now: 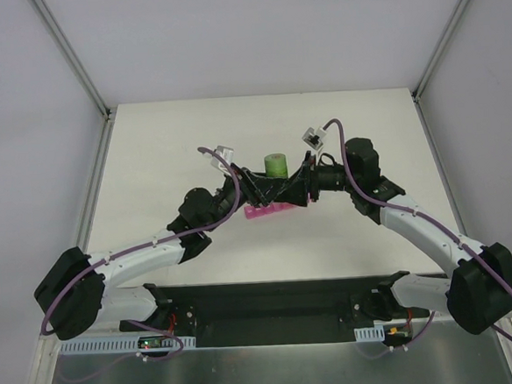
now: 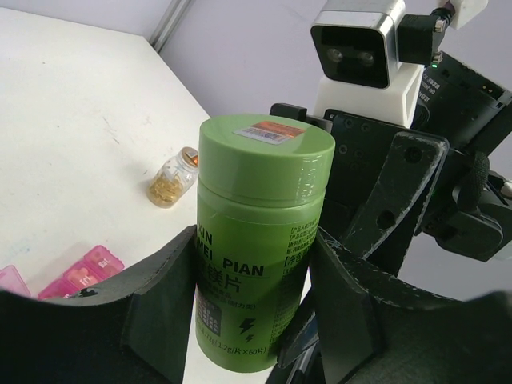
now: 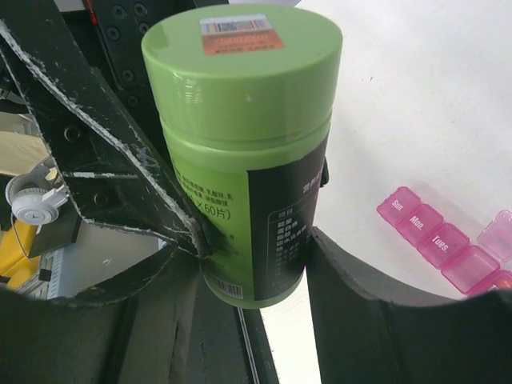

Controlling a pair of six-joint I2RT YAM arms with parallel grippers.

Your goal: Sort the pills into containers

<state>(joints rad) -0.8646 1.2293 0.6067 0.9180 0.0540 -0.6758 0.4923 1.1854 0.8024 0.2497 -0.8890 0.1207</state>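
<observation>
One left claw (image 2: pixel 252 324) is clamped on the single green bottle (image 2: pixel 260 240), labelled "PIAN", upright in the air above the middle of the surface (image 1: pixel 147 147). One right claw (image 3: pixel 252 276) is clamped on it from the other side. One small clear bottle (image 2: pixel 173 179) of yellow capsules lies beyond it, and the one pink pill box (image 3: pixel 436 236), marked "Sun", "Mon", "Tues", lies near it on the side towards the arm bases.

Pink strip (image 3: pixel 438 238) lies flat (day-labelled lids) near green bottle (image 1: pixel 274 164).

White arms (image 1: pixel 146 257), purple cables (image 1: pixel 353 178), black hands (image 2: pixel 250 314) (image 3: pixel 252 276)
</observation>
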